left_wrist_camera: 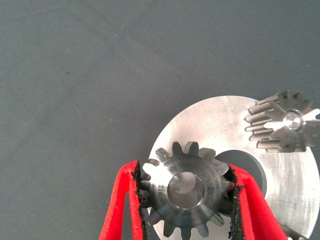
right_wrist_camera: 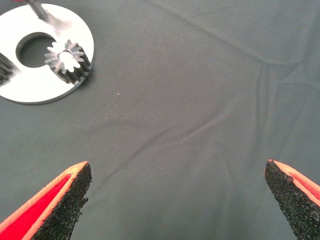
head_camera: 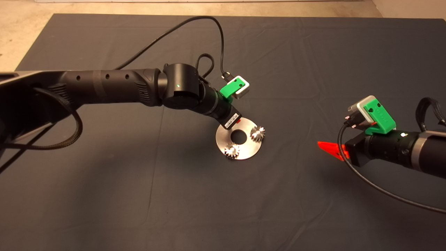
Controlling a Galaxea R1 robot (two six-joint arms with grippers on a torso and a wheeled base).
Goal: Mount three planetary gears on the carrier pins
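The silver carrier disc (head_camera: 244, 150) lies mid-mat with two planetary gears (head_camera: 258, 133) (head_camera: 231, 150) seated on its pins. My left gripper (left_wrist_camera: 185, 171) hangs over the disc's (left_wrist_camera: 215, 125) rim, shut on a third steel gear (left_wrist_camera: 185, 192) held flat between its pads. I cannot tell whether that gear touches a pin. One seated gear (left_wrist_camera: 282, 122) shows beyond it. In the head view the left gripper (head_camera: 237, 121) is mostly hidden by its wrist. My right gripper (right_wrist_camera: 176, 167) stands open over bare mat, right of the disc (right_wrist_camera: 75, 25); a seated gear (right_wrist_camera: 69, 59) and a bare pin (right_wrist_camera: 39, 10) show there.
The dark mat (head_camera: 313, 69) covers the table, with creases to the right of the disc. The left arm's black cable (head_camera: 209, 21) loops above the mat behind the wrist. Pale floor (head_camera: 21, 21) shows past the mat's far left corner.
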